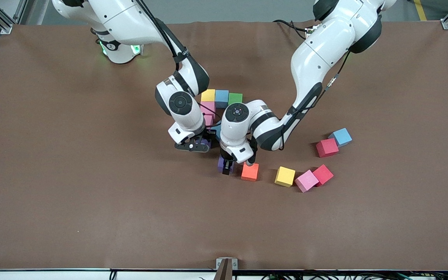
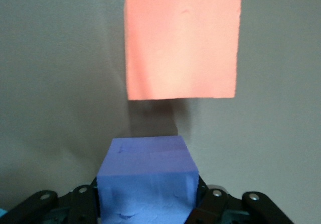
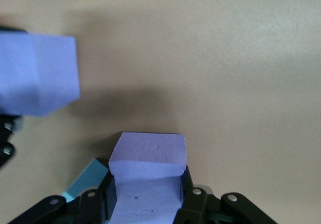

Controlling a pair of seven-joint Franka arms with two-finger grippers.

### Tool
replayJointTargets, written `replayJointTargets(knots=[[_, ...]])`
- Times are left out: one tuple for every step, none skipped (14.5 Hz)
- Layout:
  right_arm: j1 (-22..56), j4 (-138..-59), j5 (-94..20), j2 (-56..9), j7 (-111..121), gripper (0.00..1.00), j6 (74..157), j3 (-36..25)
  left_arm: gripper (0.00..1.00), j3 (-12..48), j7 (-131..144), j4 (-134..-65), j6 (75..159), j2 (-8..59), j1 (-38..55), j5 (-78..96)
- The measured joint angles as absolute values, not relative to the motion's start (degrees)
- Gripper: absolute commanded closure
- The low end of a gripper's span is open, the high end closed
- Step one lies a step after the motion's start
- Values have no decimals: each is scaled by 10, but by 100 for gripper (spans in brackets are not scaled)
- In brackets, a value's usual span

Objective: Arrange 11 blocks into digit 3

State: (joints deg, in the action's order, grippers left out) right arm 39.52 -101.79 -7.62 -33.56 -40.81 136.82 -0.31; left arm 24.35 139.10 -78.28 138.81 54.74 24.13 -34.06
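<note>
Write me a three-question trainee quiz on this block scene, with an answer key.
1. True or false: the left gripper is closed on a purple block.
2. Which block lies beside that purple block on the table? A) green B) orange C) yellow
3. What colour is the block in the right gripper?

Key: 1 true. 2 B, the orange block. 3 purple.
</note>
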Motion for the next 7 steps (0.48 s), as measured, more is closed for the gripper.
replayJointTargets(knots=[[395,-1010,-76,-339,-412,96,1368,-2,76,245,1390,-795,1388,540,241,-341],[396,-1001,-76,-344,-417,96,1368,-2,76,247,1389,-809,1388,533,241,-341],[396,-992,-76,-350,-421,96,1368,-2,76,250,1389,-822,1388,525,241,-341],[397,-985,-76,-356,-422,96,1368,-2,76,254,1389,-834,1387,520,238,-341],[397,-981,-76,-361,-422,96,1368,-2,76,257,1389,-842,1387,516,236,-341],[397,-978,-76,-364,-423,96,1368,-2,76,260,1389,-848,1387,513,232,-341],[397,-975,-76,-367,-423,96,1369,-2,76,264,1389,-854,1387,511,228,-341]])
